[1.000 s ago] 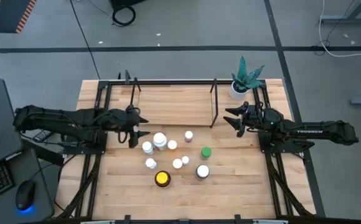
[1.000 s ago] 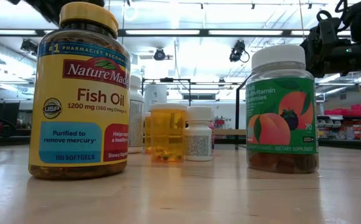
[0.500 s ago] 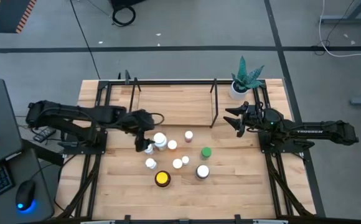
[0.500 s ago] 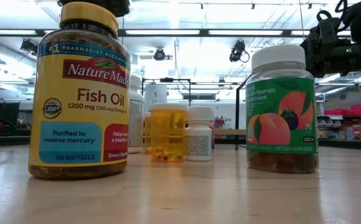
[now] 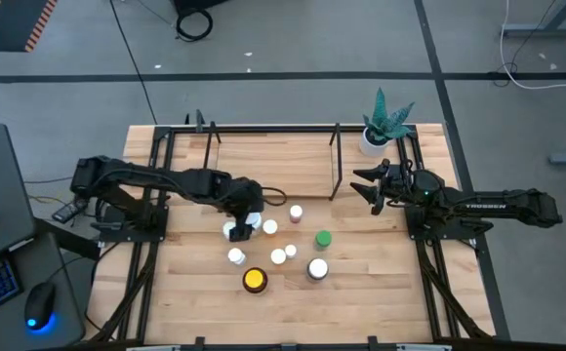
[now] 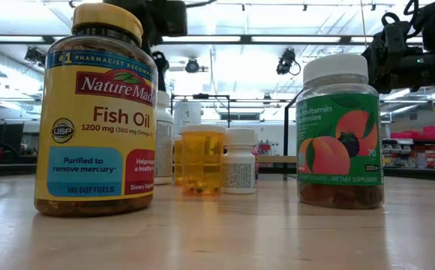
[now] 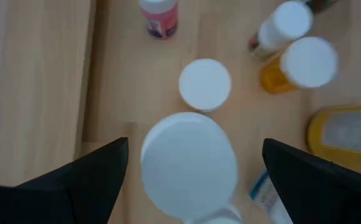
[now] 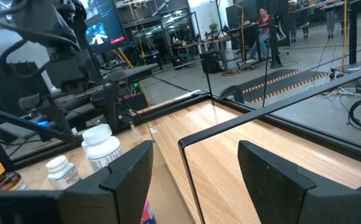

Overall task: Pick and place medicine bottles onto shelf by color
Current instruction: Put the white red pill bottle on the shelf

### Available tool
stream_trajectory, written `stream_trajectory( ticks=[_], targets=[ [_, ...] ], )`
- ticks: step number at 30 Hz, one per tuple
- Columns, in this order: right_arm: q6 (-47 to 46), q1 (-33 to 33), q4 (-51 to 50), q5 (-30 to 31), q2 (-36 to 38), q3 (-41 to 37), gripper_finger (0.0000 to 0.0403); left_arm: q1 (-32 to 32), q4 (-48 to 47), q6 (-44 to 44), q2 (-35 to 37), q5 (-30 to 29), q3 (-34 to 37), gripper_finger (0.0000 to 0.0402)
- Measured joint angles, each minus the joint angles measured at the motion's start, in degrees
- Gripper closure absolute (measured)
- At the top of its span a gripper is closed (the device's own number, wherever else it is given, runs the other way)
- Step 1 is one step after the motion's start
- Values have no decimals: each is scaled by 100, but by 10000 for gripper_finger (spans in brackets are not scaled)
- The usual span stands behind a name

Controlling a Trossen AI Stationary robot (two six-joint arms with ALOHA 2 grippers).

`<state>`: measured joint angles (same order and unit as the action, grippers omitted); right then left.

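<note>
Currently we are at the pick step for a white-capped bottle. Starting at the left, the left gripper (image 5: 243, 220) hangs directly over the large white-capped bottle (image 7: 189, 163), its fingers (image 7: 81, 177) released wide and standing on either side of the cap without touching it. We judge that the next move calls for a straight descent until the fingers flank the bottle body, then a closure, then a lift to the shelf (image 5: 273, 166). The smaller white-capped bottle (image 7: 205, 84) stands just beside the target, so we expect little room for the fingers on that side.

Moving right, the remaining bottles stand in a loose group on the worktop (image 5: 381, 292): the yellow-capped bottle (image 5: 255, 280) nearest the front edge, the green-capped bottle (image 5: 322, 238) toward the right. None stands on the shelf, which lies behind them.

At the far right, the right gripper (image 5: 364, 185) waits beside the shelf's right upright, near the potted plant (image 5: 383, 122); its fingers are partly parted and hold nothing.

Beyond the light-wood worktop we see a workshop room with ceiling strip lights, racks and a screen.
</note>
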<state>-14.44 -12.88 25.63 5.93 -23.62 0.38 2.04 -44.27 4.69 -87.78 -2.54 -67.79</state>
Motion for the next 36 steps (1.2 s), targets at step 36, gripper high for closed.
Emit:
stream_trajectory(
  ticks=[36],
  targets=[
    [0,1,0,-2,1,-1,160,0,-157,362,-1131,-108,-28,110]
  ],
)
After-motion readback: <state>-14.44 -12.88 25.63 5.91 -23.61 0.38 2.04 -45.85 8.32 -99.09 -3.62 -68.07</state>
